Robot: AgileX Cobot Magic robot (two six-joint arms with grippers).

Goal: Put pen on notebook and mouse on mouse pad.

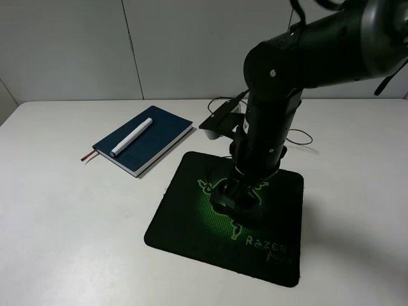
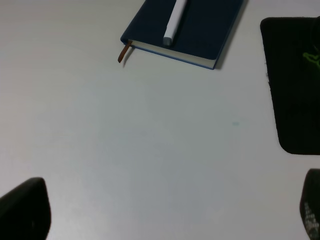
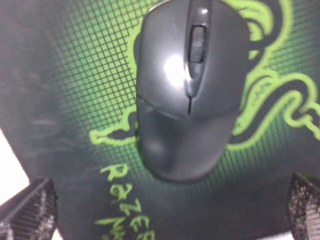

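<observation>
Right fingers (image 3: pixel 35 210) are open above the mouse (image 3: pixel 187 95), which is resting on the pad (image 3: pixel 65 85). Pen (image 1: pixel 132 137) is lying on the notebook (image 1: pixel 162 131). Left fingers (image 2: pixel 25 207) are open over bare table (image 2: pixel 150 150). Release done; right hand already lifting clear.

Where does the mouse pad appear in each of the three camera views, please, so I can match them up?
Exterior high: the mouse pad lies lower centre, under the right arm.
Left wrist: only its corner shows at the right edge.
Right wrist: it fills the picture, beneath the mouse.
Shared landmark: the green snake logo.
</observation>
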